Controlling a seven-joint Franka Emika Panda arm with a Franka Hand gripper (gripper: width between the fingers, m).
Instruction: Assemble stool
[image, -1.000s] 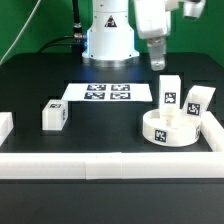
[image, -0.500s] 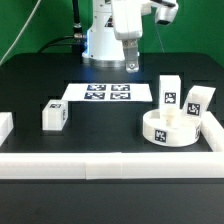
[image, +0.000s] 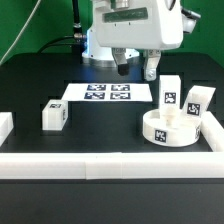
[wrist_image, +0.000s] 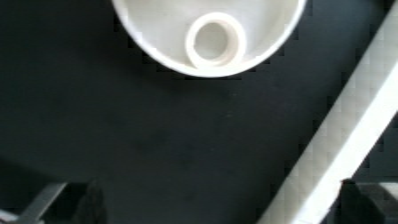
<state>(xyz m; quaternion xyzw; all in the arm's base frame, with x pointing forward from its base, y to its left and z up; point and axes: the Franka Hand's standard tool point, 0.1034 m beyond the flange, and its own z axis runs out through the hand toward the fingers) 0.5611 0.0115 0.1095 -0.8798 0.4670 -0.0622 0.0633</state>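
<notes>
The round white stool seat (image: 168, 128) lies at the exterior view's right, by the right rail. Two white tagged legs (image: 168, 96) (image: 197, 101) stand in it, one upright and one tilted. A third leg (image: 54, 114) sits alone at the exterior view's left. My gripper (image: 136, 68) hangs open and empty above the table, behind the marker board (image: 108, 92) and apart from every part. In the wrist view my gripper (wrist_image: 210, 205) shows dark fingertips (wrist_image: 45, 205) wide apart with nothing between them. A blurred white round shape with an oval hole (wrist_image: 205, 40) shows there, perhaps the seat.
A long white rail (image: 110, 165) runs along the front, a second rail (image: 215, 130) along the exterior view's right, and a short white piece (image: 5, 125) at the left edge. The robot's white base (image: 108, 40) stands behind. A white strip (wrist_image: 347, 130) crosses the wrist view.
The gripper has moved toward the exterior view's left, from above the two legs to behind the marker board. The wrist has turned, so both fingers now show spread. No part has moved.
</notes>
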